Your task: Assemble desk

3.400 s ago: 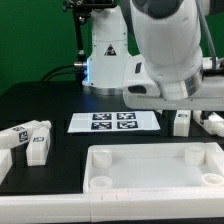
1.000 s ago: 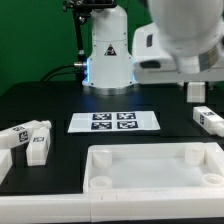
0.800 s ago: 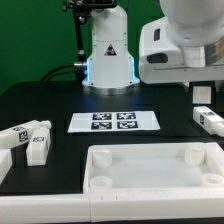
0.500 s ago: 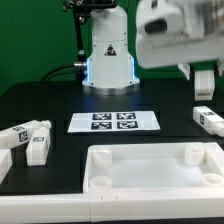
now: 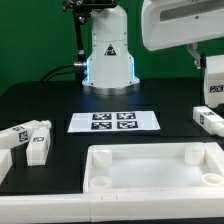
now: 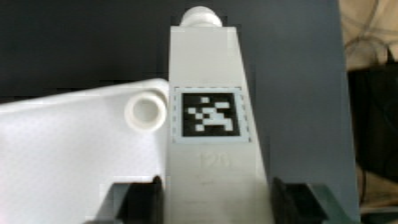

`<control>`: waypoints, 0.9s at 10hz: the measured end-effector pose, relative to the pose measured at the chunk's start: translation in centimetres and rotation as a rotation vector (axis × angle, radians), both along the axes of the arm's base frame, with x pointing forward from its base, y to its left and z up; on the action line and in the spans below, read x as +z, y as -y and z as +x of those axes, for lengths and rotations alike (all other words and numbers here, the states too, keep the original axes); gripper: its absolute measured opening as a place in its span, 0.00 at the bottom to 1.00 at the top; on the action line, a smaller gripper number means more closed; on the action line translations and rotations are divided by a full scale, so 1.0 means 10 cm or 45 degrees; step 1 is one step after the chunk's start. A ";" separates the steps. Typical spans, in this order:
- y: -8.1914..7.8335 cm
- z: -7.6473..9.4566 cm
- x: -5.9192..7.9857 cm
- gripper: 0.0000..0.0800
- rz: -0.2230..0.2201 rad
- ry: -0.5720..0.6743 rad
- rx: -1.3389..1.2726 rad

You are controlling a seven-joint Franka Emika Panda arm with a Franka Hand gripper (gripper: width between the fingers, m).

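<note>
Claw (image 6: 208, 198) clamped on one leg (image 5: 213, 79), long axis slanted, clear of the bench (image 5: 40, 100) at the exterior view's right. Desk top (image 5: 150, 150) lies lower and nearer. Its corner socket (image 6: 146, 112) sits just beside the leg.

We found the white rimmed top (image 5: 150, 172) lying flat, sockets up. The tagged left legs (image 5: 28, 140) lay near it, the right leg (image 5: 208, 117) lay on the table, and the raised leg (image 5: 213, 76) hung slanted above that.
</note>
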State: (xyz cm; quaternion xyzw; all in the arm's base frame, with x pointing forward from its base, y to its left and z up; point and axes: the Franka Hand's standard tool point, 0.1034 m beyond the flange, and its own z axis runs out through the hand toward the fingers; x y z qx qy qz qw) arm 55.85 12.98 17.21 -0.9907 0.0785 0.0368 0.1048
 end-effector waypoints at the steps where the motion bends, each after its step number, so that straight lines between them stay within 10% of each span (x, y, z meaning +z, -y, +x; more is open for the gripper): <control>1: 0.11 0.12 -0.08 0.36 -0.011 0.088 0.028; 4: 0.32 0.67 0.23 0.36 -0.072 0.397 0.098; 9: 0.25 0.67 0.04 0.36 -0.114 0.831 0.033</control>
